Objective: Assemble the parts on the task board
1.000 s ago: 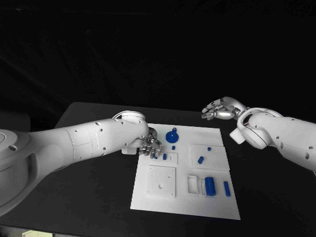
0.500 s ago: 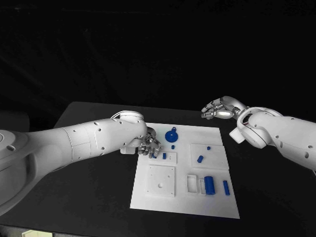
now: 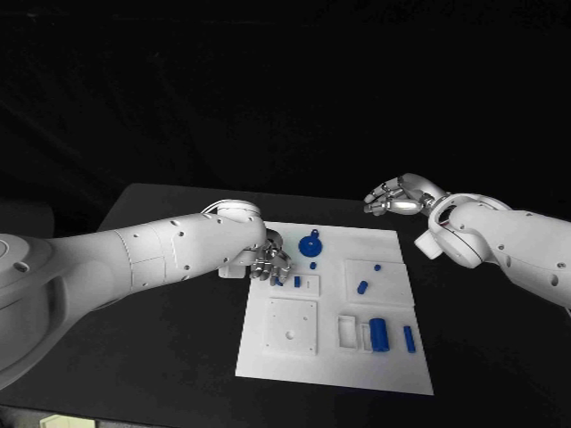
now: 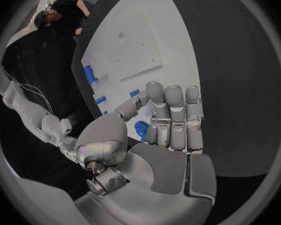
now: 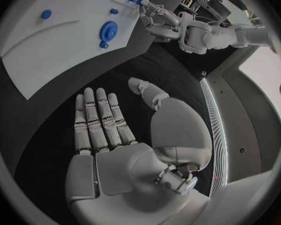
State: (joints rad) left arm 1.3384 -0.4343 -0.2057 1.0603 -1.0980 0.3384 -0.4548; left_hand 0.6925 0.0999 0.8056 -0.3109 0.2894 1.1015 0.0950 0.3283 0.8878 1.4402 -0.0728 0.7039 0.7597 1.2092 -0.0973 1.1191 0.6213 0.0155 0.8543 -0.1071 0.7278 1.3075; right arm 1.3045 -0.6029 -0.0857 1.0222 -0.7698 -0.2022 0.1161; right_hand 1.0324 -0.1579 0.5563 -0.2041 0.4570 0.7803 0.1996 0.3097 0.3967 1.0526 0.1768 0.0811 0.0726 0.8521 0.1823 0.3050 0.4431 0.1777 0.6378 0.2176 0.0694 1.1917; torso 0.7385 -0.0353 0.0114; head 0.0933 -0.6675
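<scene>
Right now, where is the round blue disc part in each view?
Head view: round blue disc part lies on the task board's far end, right of the left robot hand.
Left wrist view: not in it.
Right wrist view: disc at.
Shared landmark: the white task board.

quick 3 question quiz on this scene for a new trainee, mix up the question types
1. True or false: the right hand holds a blue part.
2. Which hand is over the task board? A) left B) right C) neither
3. Fill in: the round blue part lies near the board's ____ edge, seen from the robot.

Key
1. False. The right hand's fingers are spread with nothing in them, beyond the board's far right corner.
2. A. The left hand has its fingers down at a small blue part by the board's left side.
3. Far.
</scene>
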